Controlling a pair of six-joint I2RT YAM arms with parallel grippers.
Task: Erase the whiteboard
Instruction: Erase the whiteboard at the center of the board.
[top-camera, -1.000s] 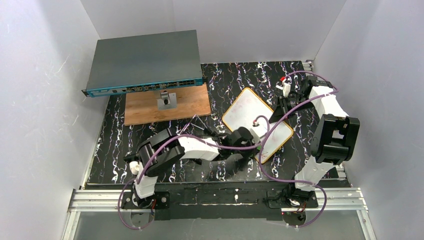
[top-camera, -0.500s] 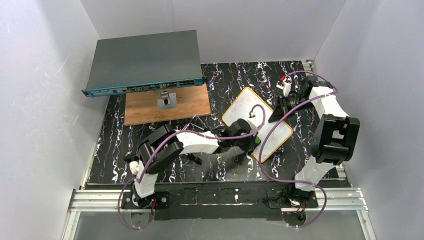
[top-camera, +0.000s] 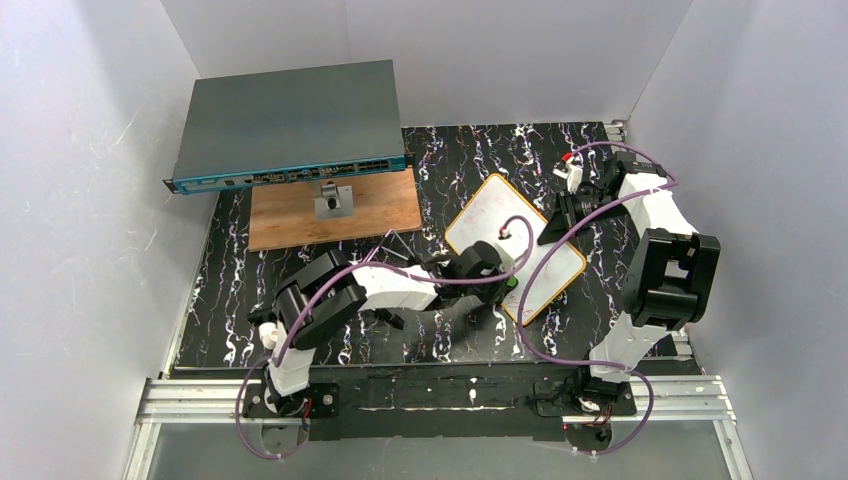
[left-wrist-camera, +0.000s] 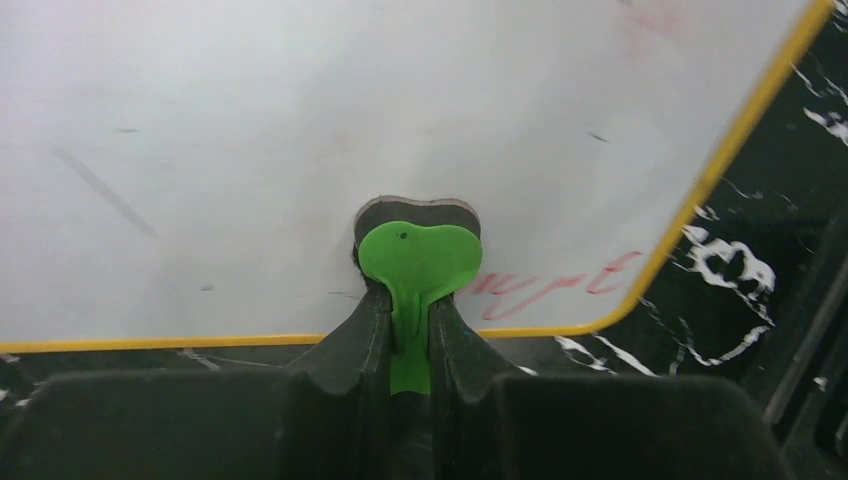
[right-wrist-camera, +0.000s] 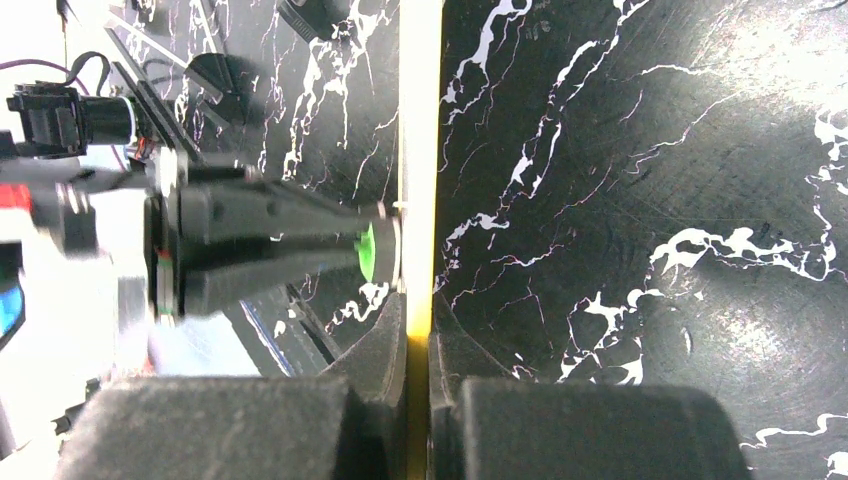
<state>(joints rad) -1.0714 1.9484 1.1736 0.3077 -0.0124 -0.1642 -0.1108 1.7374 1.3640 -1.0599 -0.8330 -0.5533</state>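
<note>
Nothing can be read for certain. The whiteboard (left-wrist-camera: 250, 120) carries one short line of red handwriting (left-wrist-camera: 548, 288) close to its orange-rimmed corner, but the cursive strokes are too loose to make out as letters. The front strip of the grey box (top-camera: 290, 118) at the back shows markings too small to read.

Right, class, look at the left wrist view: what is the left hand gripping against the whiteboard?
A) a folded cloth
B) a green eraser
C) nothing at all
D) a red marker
B: the left hand is shut on a green eraser, whose dark pad sits against the whiteboard just beside the remaining red writing.
</note>
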